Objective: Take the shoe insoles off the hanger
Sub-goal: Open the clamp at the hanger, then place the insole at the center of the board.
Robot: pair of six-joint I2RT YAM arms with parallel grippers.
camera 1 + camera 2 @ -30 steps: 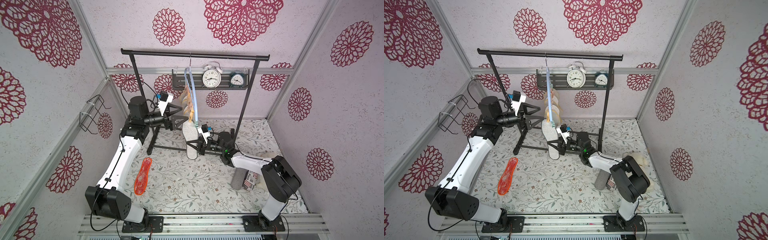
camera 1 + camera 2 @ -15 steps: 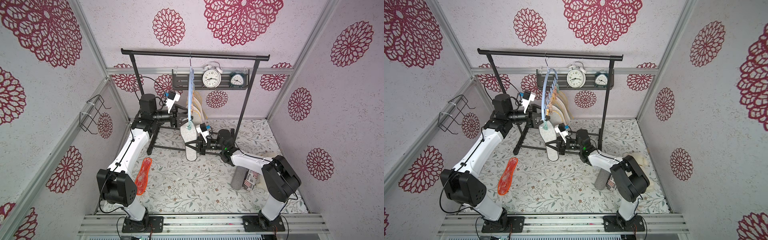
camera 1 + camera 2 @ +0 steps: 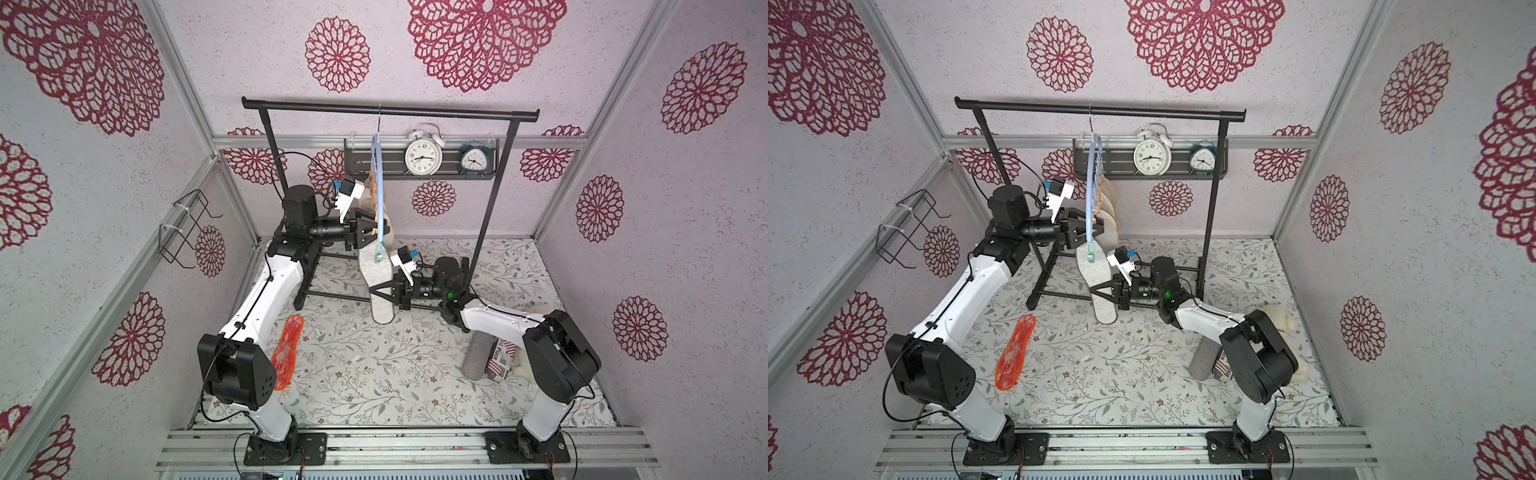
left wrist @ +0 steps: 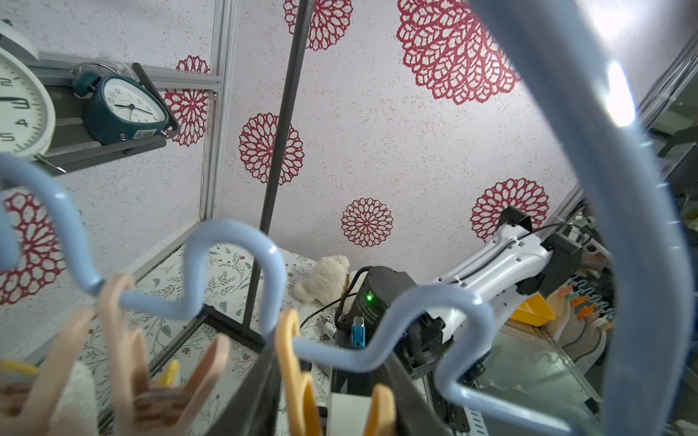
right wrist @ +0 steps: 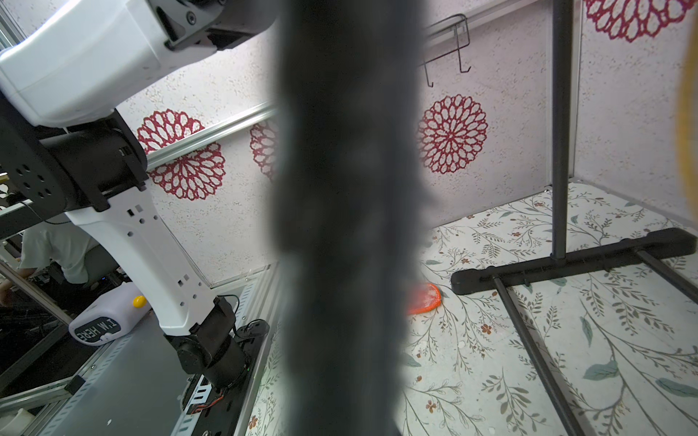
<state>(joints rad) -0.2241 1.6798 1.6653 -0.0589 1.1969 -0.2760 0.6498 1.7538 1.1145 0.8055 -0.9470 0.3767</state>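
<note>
Hanging straight down by its long axis from the orange clothespin of the hanger (image 3: 377, 174), the grey insole (image 3: 374, 270) is being clamped mid-length by the right gripper (image 3: 380, 291), while the left gripper (image 3: 369, 232) is standing just above at the clips, partly closed, and I cannot tell if it is holding anything.

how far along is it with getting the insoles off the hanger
Done: one orange gel insole lies on the floor. In hand: the right gripper is shut on a pale grey insole hanging from an orange clothespin, while the left gripper has its fingers either side of that clothespin on the hanger. Left: that grey insole and several more insoles clipped behind it.
</note>
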